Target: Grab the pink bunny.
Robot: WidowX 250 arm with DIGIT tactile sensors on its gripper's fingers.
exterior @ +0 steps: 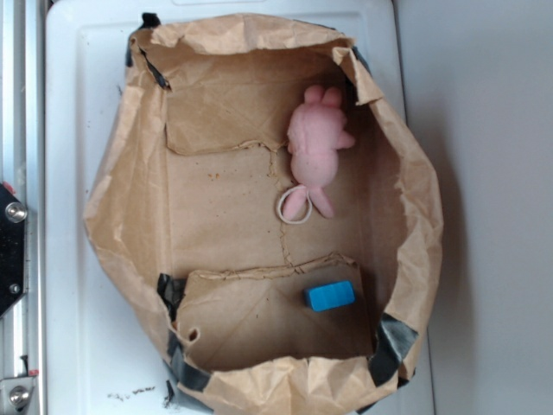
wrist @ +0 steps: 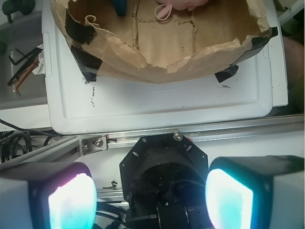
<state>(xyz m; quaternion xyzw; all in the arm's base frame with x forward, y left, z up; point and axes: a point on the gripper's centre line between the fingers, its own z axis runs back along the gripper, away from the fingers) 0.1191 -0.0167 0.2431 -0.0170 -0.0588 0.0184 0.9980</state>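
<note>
Table (exterior: 69, 173), white, carrying an open brown paper bag (exterior: 121, 199) with rolled-down rim and black tape (exterior: 393, 341) at its corners. Bunny (exterior: 315, 147), pink plush, lying on the bag floor near the far wall, toward the right side, white loop (exterior: 294, 207) at one foot. Block (exterior: 329, 296), blue, on a folded flap near the front wall, well apart from the bunny. Gripper (wrist: 150, 198), seen from the wrist view, fingers (wrist: 71, 200) spread wide, holding nothing, outside the bag over the robot's black base (wrist: 164, 167).
</note>
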